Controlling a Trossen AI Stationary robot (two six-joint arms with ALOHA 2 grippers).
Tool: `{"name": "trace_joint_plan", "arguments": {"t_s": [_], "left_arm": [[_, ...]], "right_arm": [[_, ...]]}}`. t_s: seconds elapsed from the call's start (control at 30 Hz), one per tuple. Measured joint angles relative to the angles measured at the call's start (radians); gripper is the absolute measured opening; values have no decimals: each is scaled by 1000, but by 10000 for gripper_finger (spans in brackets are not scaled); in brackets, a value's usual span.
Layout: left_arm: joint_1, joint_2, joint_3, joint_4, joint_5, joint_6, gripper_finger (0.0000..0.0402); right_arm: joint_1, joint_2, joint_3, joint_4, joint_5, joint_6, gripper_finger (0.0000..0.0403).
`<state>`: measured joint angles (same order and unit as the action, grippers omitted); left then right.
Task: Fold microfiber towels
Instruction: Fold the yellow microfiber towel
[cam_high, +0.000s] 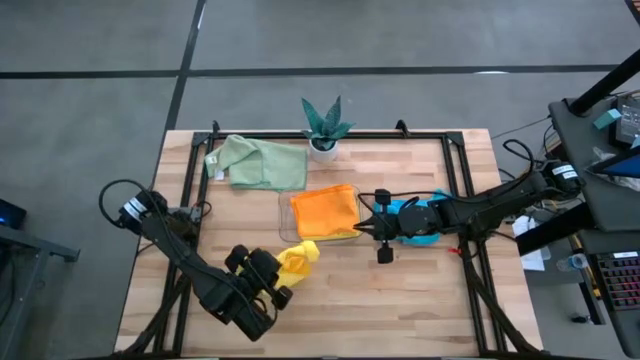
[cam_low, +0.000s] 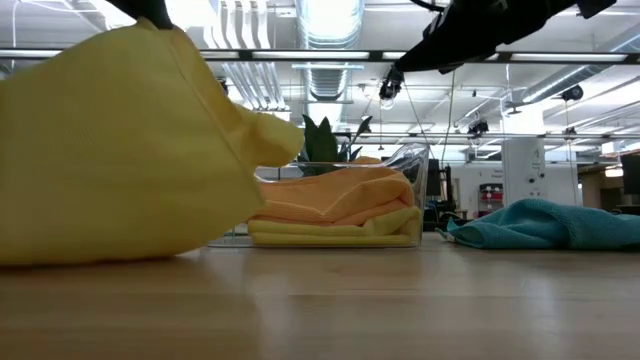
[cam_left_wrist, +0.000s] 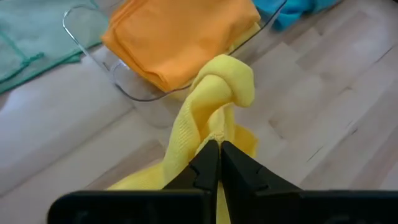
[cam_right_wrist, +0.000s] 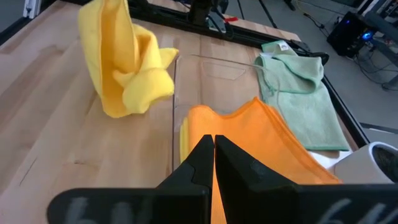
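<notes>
My left gripper (cam_high: 283, 274) is shut on a yellow towel (cam_high: 299, 257) near the table's middle, just in front of the clear tray (cam_high: 285, 205). The tray holds a folded orange towel (cam_high: 325, 211) on a folded yellow one (cam_low: 335, 230). A pale green towel (cam_high: 258, 162) lies spread at the far left. A teal-blue towel (cam_low: 550, 222) lies crumpled right of the tray. Above it my right gripper (cam_right_wrist: 213, 147) hangs shut and touches nothing. My left gripper pinches a bunched fold of the yellow towel (cam_left_wrist: 214, 132) between its two fingers, several layers gathered together. The fingers come slanting down from the table's near left. The towel hangs crumpled below them, and its lower end (cam_low: 100, 255) is down at the table.
A small potted plant (cam_high: 325, 126) stands at the far edge behind the tray. A black frame rail (cam_high: 330, 135) runs around the far and side edges. Bare wood lies along the near edge (cam_high: 400, 310).
</notes>
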<state>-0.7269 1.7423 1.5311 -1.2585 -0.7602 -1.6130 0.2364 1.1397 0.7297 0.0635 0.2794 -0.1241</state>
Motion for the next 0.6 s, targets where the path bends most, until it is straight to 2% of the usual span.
{"name": "trace_joint_plan", "arguments": {"t_s": [0.17,0.3,0.4,0.53,0.6], "left_arm": [[0,-2,0,1,-22,11,0],[-1,-2,0,72,-87,98,0],[-1,-2,0,175,-113,234,0],[-1,-2,0,296,-172,371,0],[-1,1,0,351,-203,425,0]], "right_arm": [[3,0,-24,32,-6,1,9],[3,0,-32,39,-61,-1,9],[3,0,-45,152,-173,1,9],[9,9,-94,454,-373,27,9],[9,8,-98,507,-393,39,9]]}}
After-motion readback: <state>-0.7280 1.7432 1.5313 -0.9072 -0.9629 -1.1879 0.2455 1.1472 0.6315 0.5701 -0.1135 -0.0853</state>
